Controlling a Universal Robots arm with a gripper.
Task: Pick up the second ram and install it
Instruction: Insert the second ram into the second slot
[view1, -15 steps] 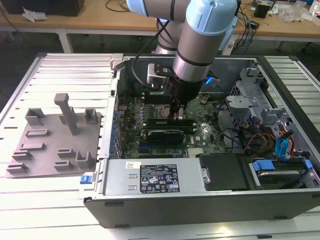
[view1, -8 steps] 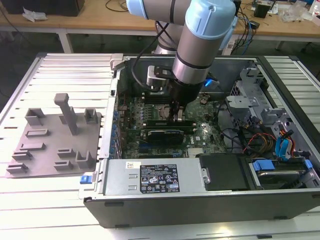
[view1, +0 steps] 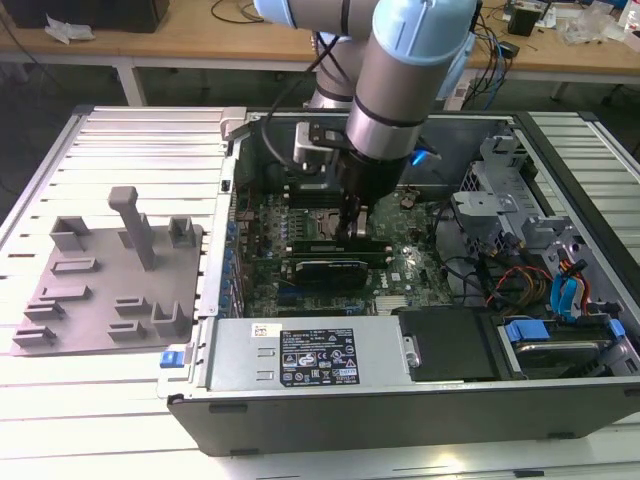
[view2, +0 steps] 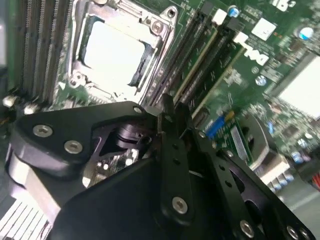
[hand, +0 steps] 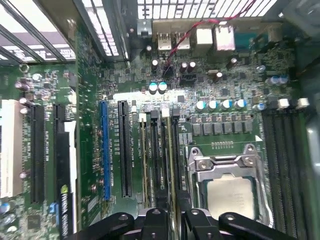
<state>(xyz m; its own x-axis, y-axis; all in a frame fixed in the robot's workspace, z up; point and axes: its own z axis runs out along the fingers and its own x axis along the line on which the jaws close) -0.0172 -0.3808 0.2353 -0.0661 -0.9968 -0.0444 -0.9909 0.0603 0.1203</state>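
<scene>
- We find the tool (view1: 356, 232) lowered into the open computer case (view1: 400, 400), over the memory slots just beside the CPU socket (view1: 312, 222).
- In the first wrist view the tool's fingers (hand: 156, 222) stand close together over the slots (hand: 159, 160) beside the CPU socket (hand: 231, 192), and a thin edge runs along the slot between them. We judge this edge to be the second ram (hand: 165, 160), standing on its long edge in the slot; we cannot tell whether it is fully seated.
- In the second wrist view the fingers (view2: 170, 150) appear drawn nearly together above the slot rows (view2: 200, 65) next to the socket (view2: 116, 50). We judge the tool clenched on the stick, though contact is not plainly visible.
- The grey holder plate (view1: 105, 285) lies on the counter (view1: 100, 400), well apart from the CPU socket, outside the case; we see no stick on it.
- Step in hand, in our judgement: the install, late stage. It calls for a straight press into the slot, with the stick kept square to it.
</scene>
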